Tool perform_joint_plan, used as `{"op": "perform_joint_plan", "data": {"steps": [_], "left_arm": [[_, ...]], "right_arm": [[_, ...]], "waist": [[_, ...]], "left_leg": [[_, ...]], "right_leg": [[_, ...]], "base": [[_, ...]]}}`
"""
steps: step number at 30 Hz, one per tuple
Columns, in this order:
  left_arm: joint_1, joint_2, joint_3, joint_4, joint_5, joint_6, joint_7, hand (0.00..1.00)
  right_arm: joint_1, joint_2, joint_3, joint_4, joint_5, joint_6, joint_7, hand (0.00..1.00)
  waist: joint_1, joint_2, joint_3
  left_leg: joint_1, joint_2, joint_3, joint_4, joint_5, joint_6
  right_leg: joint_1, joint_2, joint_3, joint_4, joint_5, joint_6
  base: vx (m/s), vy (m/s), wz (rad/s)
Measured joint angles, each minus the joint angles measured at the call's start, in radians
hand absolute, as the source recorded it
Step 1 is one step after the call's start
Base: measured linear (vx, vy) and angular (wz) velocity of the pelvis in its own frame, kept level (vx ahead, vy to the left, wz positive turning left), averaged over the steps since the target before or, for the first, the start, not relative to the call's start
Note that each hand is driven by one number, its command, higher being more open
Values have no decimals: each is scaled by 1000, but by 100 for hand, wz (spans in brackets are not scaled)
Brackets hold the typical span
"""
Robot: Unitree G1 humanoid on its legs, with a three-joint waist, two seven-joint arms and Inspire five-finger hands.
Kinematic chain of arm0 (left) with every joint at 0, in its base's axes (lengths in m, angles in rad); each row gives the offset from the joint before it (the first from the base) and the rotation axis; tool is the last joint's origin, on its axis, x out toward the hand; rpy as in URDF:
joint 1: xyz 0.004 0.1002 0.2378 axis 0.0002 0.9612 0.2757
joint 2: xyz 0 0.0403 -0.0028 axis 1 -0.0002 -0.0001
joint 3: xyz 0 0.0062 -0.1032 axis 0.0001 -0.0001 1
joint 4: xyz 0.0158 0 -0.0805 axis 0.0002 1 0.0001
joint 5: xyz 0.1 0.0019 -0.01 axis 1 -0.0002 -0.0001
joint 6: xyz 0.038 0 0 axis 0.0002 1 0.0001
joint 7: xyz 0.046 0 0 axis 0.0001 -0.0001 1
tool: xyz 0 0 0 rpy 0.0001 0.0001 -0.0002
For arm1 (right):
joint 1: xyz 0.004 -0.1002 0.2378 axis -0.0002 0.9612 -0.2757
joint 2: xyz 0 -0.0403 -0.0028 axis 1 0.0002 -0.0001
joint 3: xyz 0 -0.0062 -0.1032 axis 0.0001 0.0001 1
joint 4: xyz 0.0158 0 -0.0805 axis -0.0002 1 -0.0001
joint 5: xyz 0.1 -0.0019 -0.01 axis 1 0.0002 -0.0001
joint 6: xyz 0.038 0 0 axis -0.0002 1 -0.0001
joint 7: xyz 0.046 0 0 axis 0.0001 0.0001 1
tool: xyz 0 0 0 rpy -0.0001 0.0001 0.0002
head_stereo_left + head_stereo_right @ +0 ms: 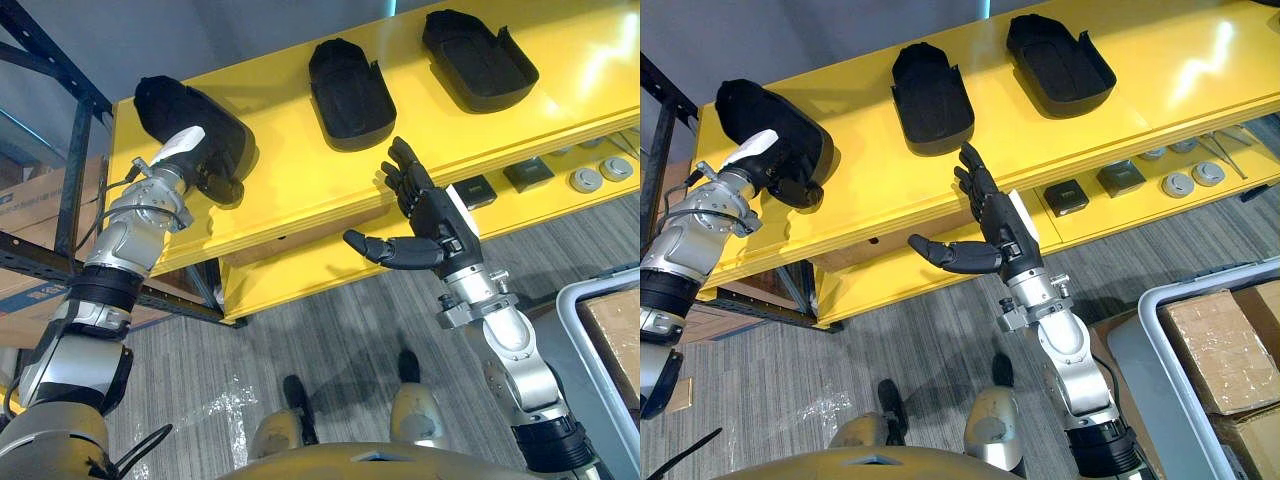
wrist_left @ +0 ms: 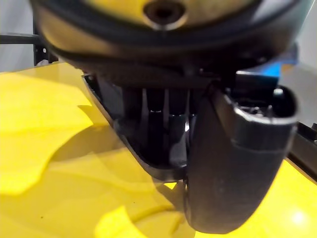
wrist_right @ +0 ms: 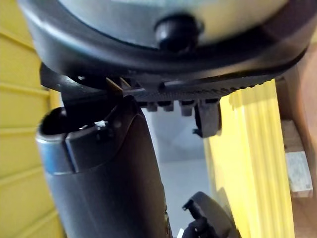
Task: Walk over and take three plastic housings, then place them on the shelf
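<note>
While the left hand (image 1: 188,148) has thumb and fingers curled round the near rim of the left housing (image 1: 200,115), that housing sits at the upper left of the frame, over the corner of the yellow shelf (image 1: 300,190). I cannot tell whether it rests fully on the surface or is held just above it. In the left wrist view the thumb (image 2: 237,163) lies across the housing's open side, where the hand's own fingers are visible.

The right hand (image 1: 435,220), frame centre, is empty: fingers straight and spread, thumb out sideways, held just in front of the shelf's front edge.

Step, as judged: placing the last of three. The middle housing (image 1: 350,95) and the right housing (image 1: 478,58) already lie on the shelf, open side up, well apart from each other.

The next move calls for settling the left housing flat, then uncurling the fingers and drawing the hand back without dragging the part toward the edge.

Materials:
- The housings are matt black plastic, shell-shaped, with a rounded end and raised walls.
- The shelf top is glossy yellow and reflects light, so it is probably slippery.
- A lower yellow shelf (image 1: 300,275) carries small black square parts (image 1: 475,190) and grey discs (image 1: 585,180).
</note>
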Motion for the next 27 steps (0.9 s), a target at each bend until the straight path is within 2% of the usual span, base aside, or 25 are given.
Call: {"op": "perform_joint_plan", "data": {"steps": [2,5,12,19,26,27], "left_arm": [[1,0,-5,0,9,-8,1,0],[7,8,-18,-2,47,-62,3,0],[37,39,-20,-15,88,-114,4,0],[81,82,-23,-75,88,-134,-45,0],[144,85,-22,-85,88,-178,-75,0],[147,85,-21,-85,88,-178,-78,100]], "right_arm": [[2,0,0,0,3,-4,0,100],[9,0,11,4,4,-7,0,100],[59,20,19,9,14,-8,2,100],[80,20,21,10,14,-8,2,100],[116,16,38,10,14,-8,3,100],[118,15,39,10,14,-8,3,100]], "waist": [[0,-1,1],[0,-1,1],[-6,1,-1],[-5,6,-4],[-4,39,-27],[-4,41,-28]], "left_leg": [[3,0,-1,0,-1,0],[7,0,0,-1,-1,0],[24,0,13,-14,5,3],[41,-3,26,-31,13,7],[54,-3,29,-35,13,9],[54,-3,29,-35,12,10]], "right_leg": [[4,0,-1,0,-1,0],[6,0,0,0,-1,0],[10,2,9,2,-1,0],[10,2,20,5,-2,0],[19,2,21,8,-17,0],[19,2,21,8,-17,0]], "base": [[0,0,0],[0,0,0],[-5,0,-4],[2,-1,-4],[-2,0,0],[0,0,0]]}}
